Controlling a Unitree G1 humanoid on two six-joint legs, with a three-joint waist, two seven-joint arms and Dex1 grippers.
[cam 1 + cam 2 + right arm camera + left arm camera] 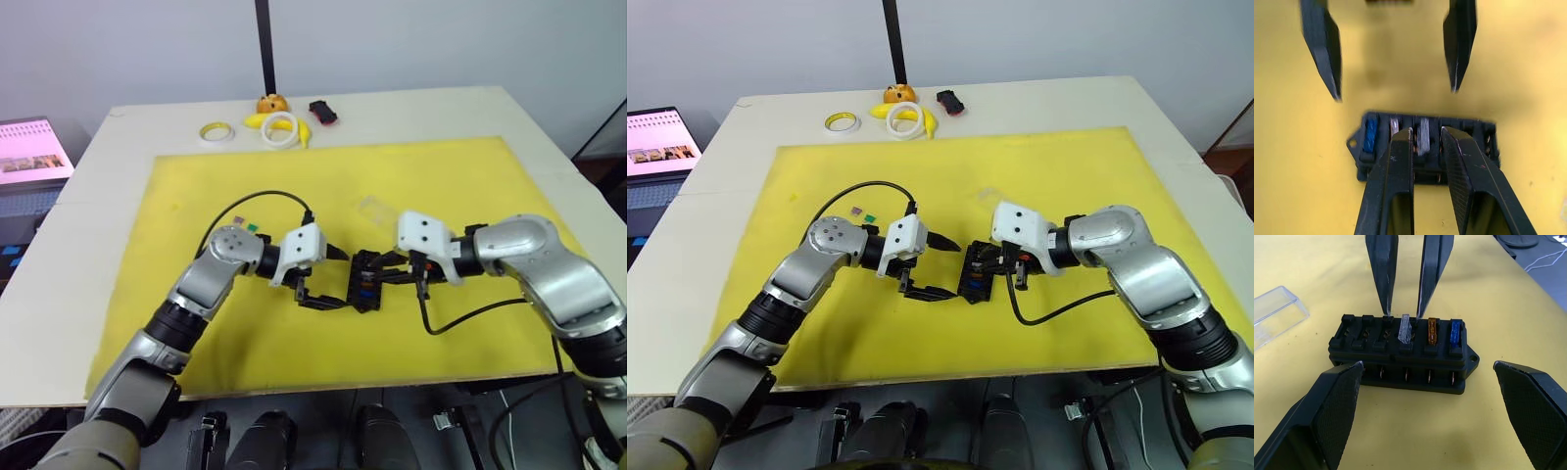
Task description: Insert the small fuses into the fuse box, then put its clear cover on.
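We see the fuse box mid-mat on the yellow mat, holding a grey fuse, an orange fuse and a blue fuse. Our right gripper stands over the grey one, fingers narrowly parted. Our left gripper is spread wide beside the box. The clear cover lies just beyond.
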